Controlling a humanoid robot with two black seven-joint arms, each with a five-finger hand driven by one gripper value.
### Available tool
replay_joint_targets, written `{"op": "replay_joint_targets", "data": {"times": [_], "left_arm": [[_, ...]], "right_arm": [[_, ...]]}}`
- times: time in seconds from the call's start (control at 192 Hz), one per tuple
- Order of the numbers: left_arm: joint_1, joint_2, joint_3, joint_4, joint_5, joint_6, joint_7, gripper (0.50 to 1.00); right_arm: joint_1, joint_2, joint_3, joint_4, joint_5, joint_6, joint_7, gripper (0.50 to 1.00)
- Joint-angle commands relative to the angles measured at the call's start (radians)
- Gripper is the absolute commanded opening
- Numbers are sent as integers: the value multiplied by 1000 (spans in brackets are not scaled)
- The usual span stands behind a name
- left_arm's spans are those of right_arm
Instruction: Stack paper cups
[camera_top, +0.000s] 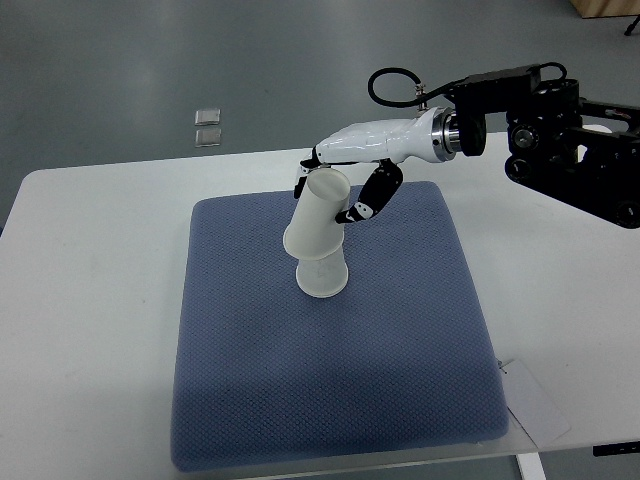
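A white paper cup (316, 220) is held upside down and tilted, its rim low over a second upside-down white cup (322, 277) that stands on the blue mat (330, 400). My right hand (335, 195), white with black fingertips, comes in from the right and is shut on the tilted cup near its base end. The lower cup is partly hidden by the held one; whether the two touch I cannot tell. The left arm does not show.
The mat lies on a white table (90, 300). The black arm links (570, 130) hang over the table's right rear. Two small clear squares (208, 125) lie on the grey floor beyond the table. A white sheet (535, 405) sits at the mat's front right corner.
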Motion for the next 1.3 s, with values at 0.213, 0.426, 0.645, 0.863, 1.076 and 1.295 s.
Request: {"op": "replay_joint_targets", "data": {"times": [0.213,0.426,0.645,0.863,1.076,1.295], "left_arm": [[0,0,0,0,0,0,0,1000],[0,0,0,0,0,0,0,1000],[0,0,0,0,0,0,0,1000],[0,0,0,0,0,0,0,1000],[0,0,0,0,0,0,0,1000],[0,0,0,0,0,0,0,1000]], "right_arm": [[1,0,-26,-10,0,0,-18,893],[3,0,-25,-10,2,0,-18,895],[1,-22,-5,-14,21,-9,-18,895],[-59,-52,126,-85,198,-39,-24,893],[-148,-66,202,-249,566,-188,-84,893],[-252,-54,202,-356,940,-377,-86,893]]}}
